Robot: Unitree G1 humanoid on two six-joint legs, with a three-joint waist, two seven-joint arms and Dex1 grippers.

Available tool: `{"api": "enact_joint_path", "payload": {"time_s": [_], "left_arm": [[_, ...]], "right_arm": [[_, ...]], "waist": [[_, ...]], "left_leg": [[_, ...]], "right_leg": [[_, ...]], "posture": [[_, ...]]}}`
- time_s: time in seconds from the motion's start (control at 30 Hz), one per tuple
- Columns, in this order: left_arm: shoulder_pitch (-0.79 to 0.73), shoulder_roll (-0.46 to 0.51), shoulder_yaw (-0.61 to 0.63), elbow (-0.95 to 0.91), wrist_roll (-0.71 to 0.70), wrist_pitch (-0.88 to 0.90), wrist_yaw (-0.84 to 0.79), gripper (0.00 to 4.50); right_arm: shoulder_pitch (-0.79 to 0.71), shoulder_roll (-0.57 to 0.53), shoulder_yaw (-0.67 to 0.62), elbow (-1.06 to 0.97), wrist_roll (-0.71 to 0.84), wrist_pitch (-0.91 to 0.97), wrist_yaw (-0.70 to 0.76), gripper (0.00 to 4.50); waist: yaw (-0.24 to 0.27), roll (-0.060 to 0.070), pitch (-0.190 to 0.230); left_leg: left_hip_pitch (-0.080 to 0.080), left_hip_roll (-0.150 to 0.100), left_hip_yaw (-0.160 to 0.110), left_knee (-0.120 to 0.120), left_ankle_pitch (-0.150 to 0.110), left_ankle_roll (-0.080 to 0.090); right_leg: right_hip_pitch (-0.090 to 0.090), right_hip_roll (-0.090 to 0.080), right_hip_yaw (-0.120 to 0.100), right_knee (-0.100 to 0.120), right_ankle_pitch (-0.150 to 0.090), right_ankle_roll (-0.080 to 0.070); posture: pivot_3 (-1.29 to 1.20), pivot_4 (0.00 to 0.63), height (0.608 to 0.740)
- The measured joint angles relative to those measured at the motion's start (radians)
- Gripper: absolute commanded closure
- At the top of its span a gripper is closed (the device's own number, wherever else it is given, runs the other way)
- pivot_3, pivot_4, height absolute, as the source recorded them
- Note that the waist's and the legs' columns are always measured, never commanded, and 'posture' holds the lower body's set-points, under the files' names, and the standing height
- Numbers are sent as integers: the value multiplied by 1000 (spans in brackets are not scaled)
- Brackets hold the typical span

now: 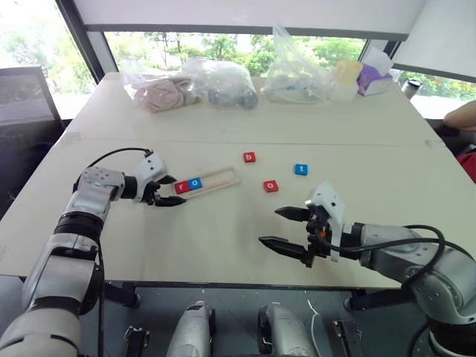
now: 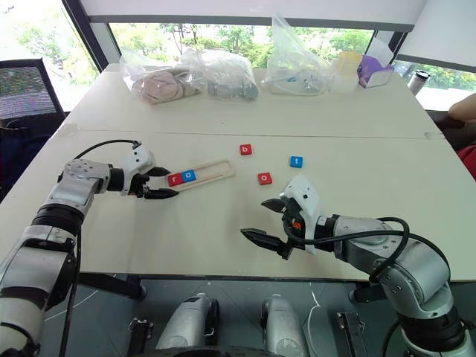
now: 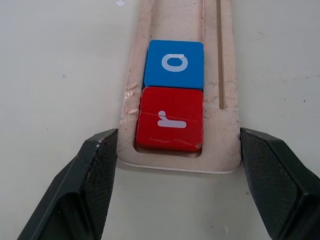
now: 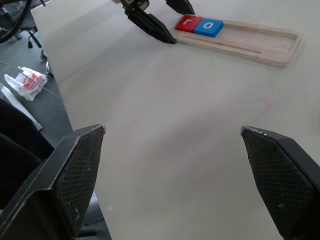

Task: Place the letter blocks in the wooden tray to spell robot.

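1. The white table (image 1: 223, 238) carries everything; clear plastic bags (image 1: 223, 82) of items sit along its far edge.
2. The right gripper (image 1: 285, 227) hovers above the table's near right part, its two black fingers spread wide with nothing between them.
3. The left gripper (image 1: 169, 190) sits at the near end of the wooden tray (image 1: 223, 177). In the left wrist view its fingers (image 3: 90, 175) stand on either side of that end, just beside the tray's two long edges, closing but not yet clamped on the tray.
4. The wooden tray lies slanted on the table's left middle part.
5. A red "r" block (image 3: 170, 119) fills the tray's end slot, and a blue "o" block (image 3: 174, 64) touches it in the next slot.
6. Three blocks lie loose on the table to the right of the tray, well apart from it: a red "b" (image 1: 249, 157), a red "o" (image 1: 271, 186) and a blue "t" (image 1: 300, 169).
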Motion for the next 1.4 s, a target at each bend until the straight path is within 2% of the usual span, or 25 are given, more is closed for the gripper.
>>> {"api": "enact_joint_path", "payload": {"time_s": [0.2, 0.33, 0.5, 0.77, 0.83, 0.87, 1.1, 1.2, 1.27, 1.4], "left_arm": [[3, 4, 0, -3, 4, -18, -19, 1353], [37, 19, -31, -116, 0, -28, -162, 1353], [38, -4, -67, -188, 0, -29, -244, 1353], [7, -40, -88, -163, 22, -43, -258, 1353], [6, -40, -88, -156, 23, -56, -259, 312], [6, -40, -89, -150, 25, -64, -269, 55], [3, -30, -91, -147, 35, -79, -267, 55], [35, 27, -76, -209, 19, -11, -285, 55], [96, 110, -57, -332, -15, 114, -325, 55], [208, 262, 7, -588, -126, 352, -391, 55]], "right_arm": [[2, 0, 0, 18, -2, -14, -3, 0], [9, -3, -3, 45, -15, -32, 1, 0], [22, -10, -15, 79, -44, -62, 6, 0], [44, -6, -16, 84, -64, -79, -3, 0], [48, -5, -16, 84, -65, -79, -6, 0], [48, -5, -16, 84, -65, -79, -7, 0], [44, -5, -16, 84, -70, -79, -8, 0], [19, 20, -21, 98, -71, -85, -26, 0], [-47, 65, -30, 139, -72, -86, -60, 0], [-211, 124, 2, 270, -154, -101, -136, 0]], "waist": [[-2, 1, -2], [-2, 0, -2], [-2, 0, -2], [-3, 0, -2], [-3, 0, -2], [-3, 0, -2], [-4, 0, -2], [-14, -1, -1], [-32, -1, -1], [-34, -1, 0]], "left_leg": [[0, 0, 0, 0, 0, 0], [-4, 1, 0, -1, -1, 1], [-9, -1, 1, -1, 0, 1], [-9, -1, 0, 0, 0, 1], [-9, 0, 0, 0, 0, 1], [-9, -1, 0, 0, 0, 1], [-8, 0, 0, 0, 0, 1], [-8, 1, 0, -1, 0, 1], [-9, 3, 0, -1, 0, 1], [-9, 7, 1, -2, 0, 1]], "right_leg": [[0, 0, 0, 0, 0, 0], [-3, 0, 0, -2, 0, 0], [-7, 0, 0, -2, 0, 0], [-8, 3, 0, -1, 0, 0], [-8, 3, 0, -1, 0, 0], [-8, 3, 0, -1, 0, 0], [-8, 3, 0, 0, 0, 0], [-9, 4, 0, 0, 0, 0], [-11, 5, 1, 1, 0, 0], [-13, 7, 3, 2, 0, -1]], "posture": [[0, 150, 740], [0, 150, 740], [0, 150, 740], [0, 150, 740], [0, 150, 740], [0, 150, 740], [0, 150, 740], [0, 150, 740], [0, 150, 740], [0, 150, 740]]}}
